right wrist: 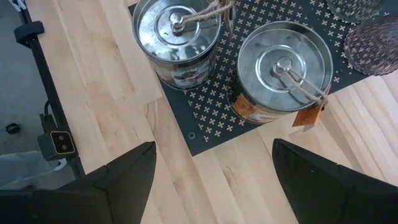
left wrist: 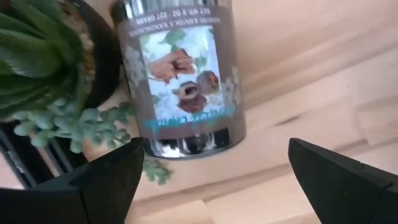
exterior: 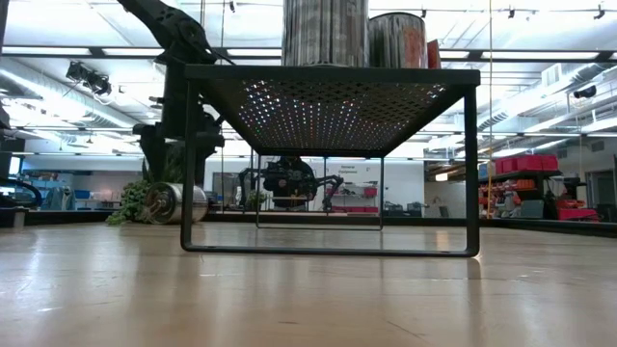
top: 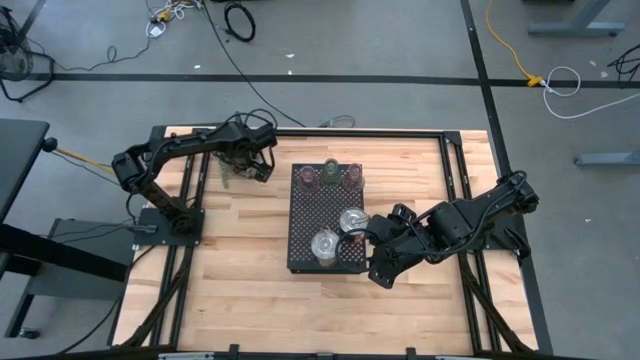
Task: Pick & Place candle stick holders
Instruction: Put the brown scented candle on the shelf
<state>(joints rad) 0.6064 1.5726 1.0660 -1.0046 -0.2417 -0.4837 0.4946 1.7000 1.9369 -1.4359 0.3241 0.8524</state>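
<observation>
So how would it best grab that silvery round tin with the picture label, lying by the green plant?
Probably across the middle of its curved body, coming down from above. The silvery round tin with the picture label lies on its side on the table, so its rounded flanks face outward. The open left gripper already lines up on both flanks. The green leafy potted plant crowds one flank, so that finger needs care.

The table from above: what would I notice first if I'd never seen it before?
Probably the big black tray full of little holes, in the middle of the wooden table. Two shiny silver tins with lids stand on its near half, and three small holders line its far edge. The right gripper hangs open just beside the tins, while the left gripper is open over another tin lying by a green plant.
</observation>
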